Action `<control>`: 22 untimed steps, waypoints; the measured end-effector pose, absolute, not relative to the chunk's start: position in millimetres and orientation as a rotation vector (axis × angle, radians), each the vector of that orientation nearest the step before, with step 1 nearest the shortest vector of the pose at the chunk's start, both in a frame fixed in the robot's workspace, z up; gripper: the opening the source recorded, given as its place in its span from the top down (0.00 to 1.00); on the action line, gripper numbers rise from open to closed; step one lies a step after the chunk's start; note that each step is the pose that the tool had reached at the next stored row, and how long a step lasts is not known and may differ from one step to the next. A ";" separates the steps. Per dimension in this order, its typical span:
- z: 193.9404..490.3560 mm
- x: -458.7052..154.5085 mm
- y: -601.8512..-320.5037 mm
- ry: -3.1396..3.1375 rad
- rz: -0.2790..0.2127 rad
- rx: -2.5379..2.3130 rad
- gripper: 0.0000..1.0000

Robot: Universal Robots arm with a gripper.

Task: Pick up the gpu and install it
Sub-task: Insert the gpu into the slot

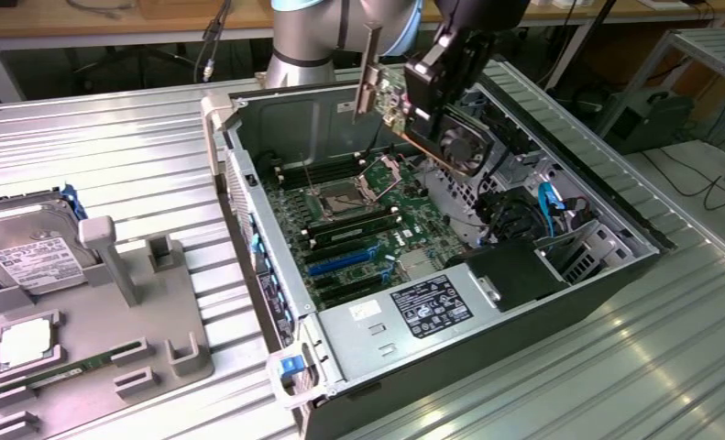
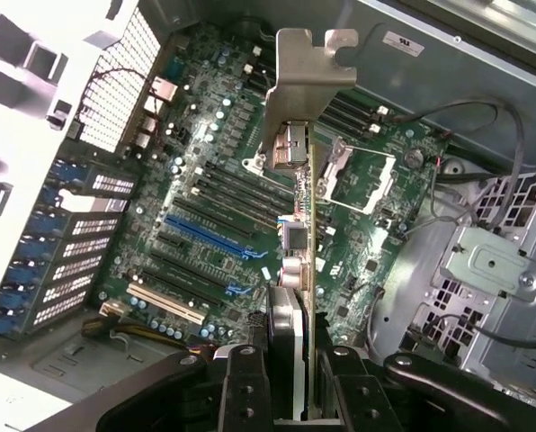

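Gripper [image 1: 435,92] clamped on graphics card [image 1: 460,142], holding it in air over open computer case [image 1: 242,197]. Card hangs on edge above motherboard [image 2: 205,180], metal bracket [image 2: 302,81] toward case's back wall, seemingly to line up with blue slot [image 2: 207,234].

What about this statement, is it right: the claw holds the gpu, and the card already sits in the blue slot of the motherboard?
Not fully. The claw does hold the gpu, but the card is not in the blue slot: it hangs above the motherboard, apart from it. The exterior view shows this.
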State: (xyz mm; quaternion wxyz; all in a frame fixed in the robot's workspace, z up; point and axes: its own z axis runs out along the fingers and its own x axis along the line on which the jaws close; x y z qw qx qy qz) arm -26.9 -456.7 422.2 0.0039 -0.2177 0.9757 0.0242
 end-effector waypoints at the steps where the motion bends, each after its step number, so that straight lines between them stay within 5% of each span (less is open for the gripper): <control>1: 422.2 -26.9 -456.7 3.054 0.077 -0.697 0.72; 22: 422.2 -26.9 -456.8 2.987 0.112 -0.937 0.72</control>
